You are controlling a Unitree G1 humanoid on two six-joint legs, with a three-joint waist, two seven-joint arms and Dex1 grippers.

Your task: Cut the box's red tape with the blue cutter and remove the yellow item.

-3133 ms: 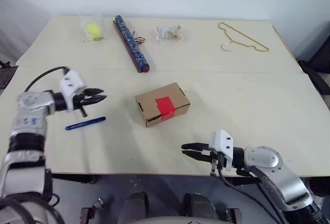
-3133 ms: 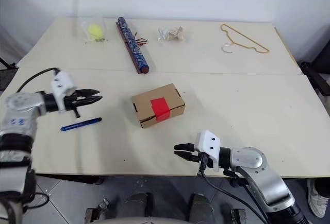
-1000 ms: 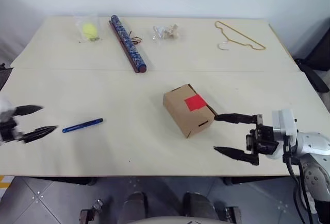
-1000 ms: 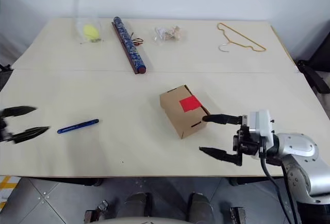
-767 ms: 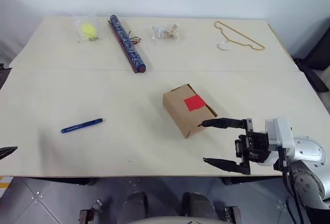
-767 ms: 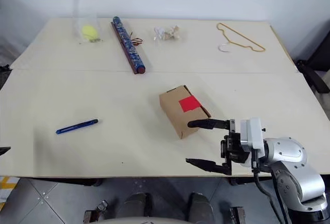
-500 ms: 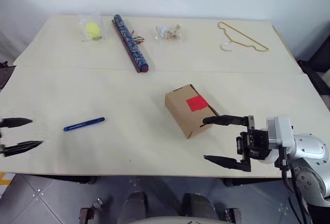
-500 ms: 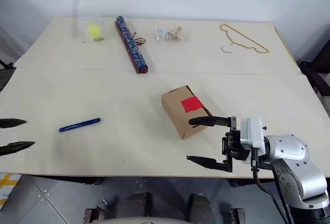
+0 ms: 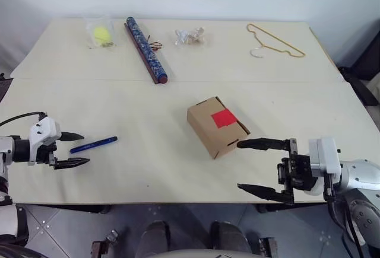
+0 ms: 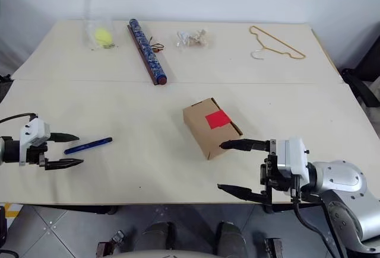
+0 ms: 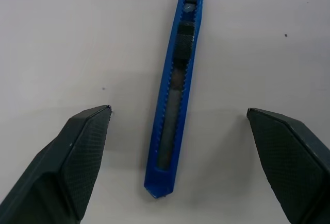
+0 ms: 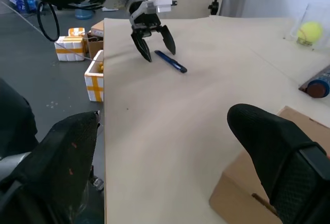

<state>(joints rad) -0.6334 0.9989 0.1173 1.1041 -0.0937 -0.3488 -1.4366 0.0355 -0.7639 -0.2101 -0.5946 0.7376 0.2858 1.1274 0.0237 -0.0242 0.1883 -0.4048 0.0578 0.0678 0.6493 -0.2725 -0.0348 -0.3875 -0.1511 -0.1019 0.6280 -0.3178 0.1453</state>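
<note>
Left hand (image 9: 71, 149) has swung in, open, straddling the cutter (image 9: 93, 145) end; right hand (image 9: 261, 169) open beside the box (image 9: 215, 126). Grasp looks next.

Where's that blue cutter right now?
The blue cutter lies flat on the table's left side, just ahead of the open left pincer.

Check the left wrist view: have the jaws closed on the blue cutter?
No, the blue cutter lies on the table between open jaws, touching neither finger.

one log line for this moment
left hand: open, straddling slim blue cutter | right hand: open beside brown cardboard box | red tape: uncut
</note>
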